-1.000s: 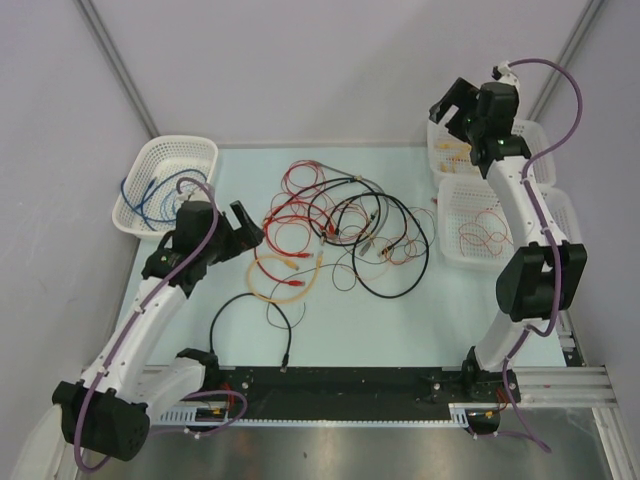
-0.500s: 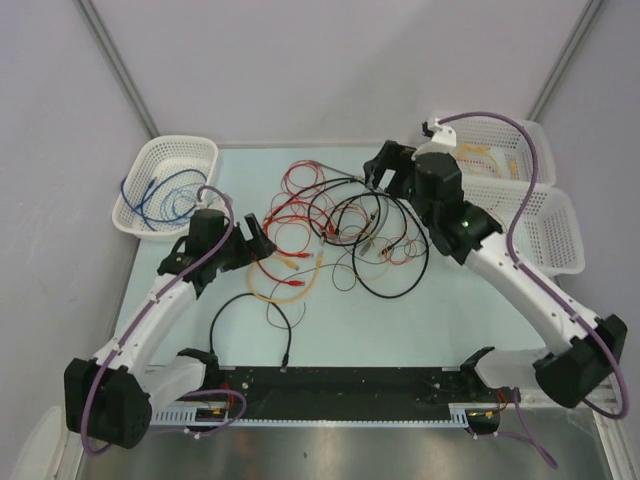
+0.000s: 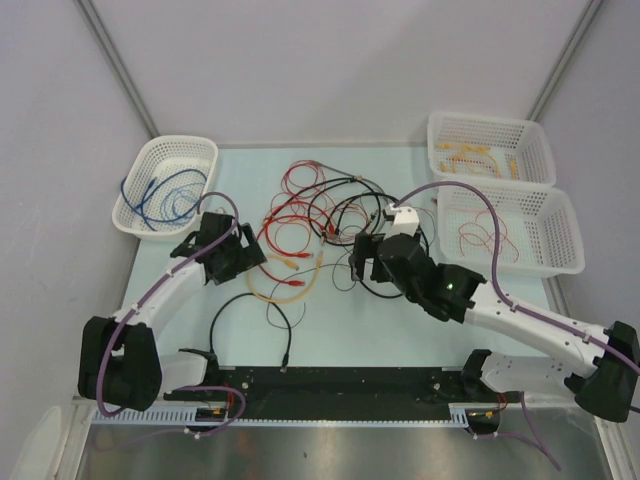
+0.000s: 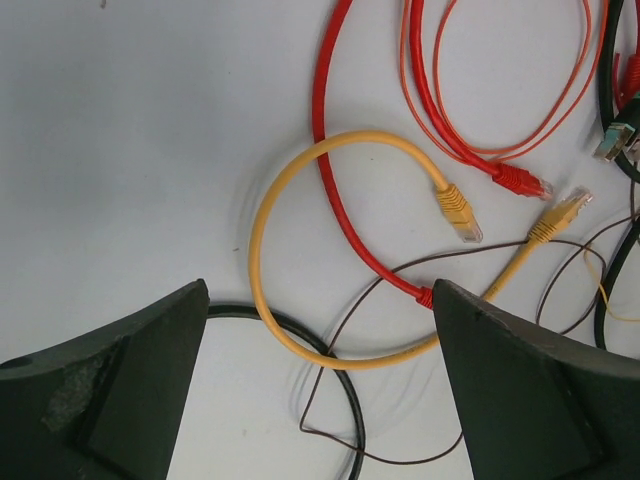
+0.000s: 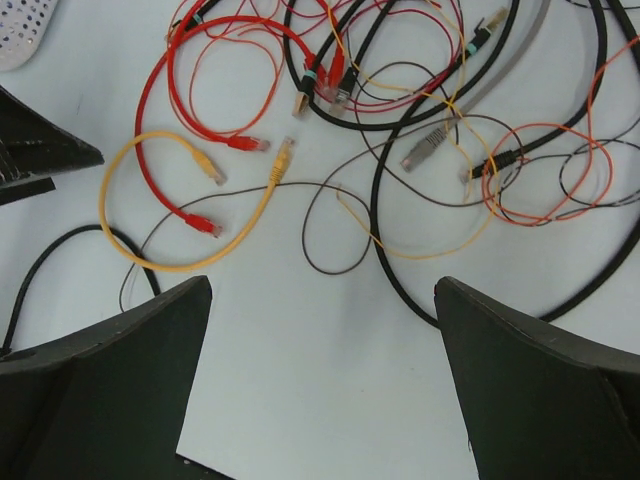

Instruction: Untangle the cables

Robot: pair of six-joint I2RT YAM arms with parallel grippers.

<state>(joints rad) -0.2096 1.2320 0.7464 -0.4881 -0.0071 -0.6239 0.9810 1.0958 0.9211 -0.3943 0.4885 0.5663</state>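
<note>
Cables (image 3: 335, 215) lie tangled on the table (image 3: 400, 330), between and beyond both claws. Left claw (image 4: 320, 290) hangs wide open, holding nothing. A yellow loop (image 4: 253, 250) lies just ahead of its gap, crossed by a red cable (image 4: 318, 110), with a black cable (image 4: 250, 310) between its fingers. A brown wire (image 4: 450, 252) seems to pass under that loop. Right claw (image 5: 322, 282) is wide open too and empty, with the knot ahead of it.

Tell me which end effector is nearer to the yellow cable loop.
Left. The left end effector hangs open directly above the yellow cable. The right end effector, also open, is farther off, to that cable's right in the top view.
</note>
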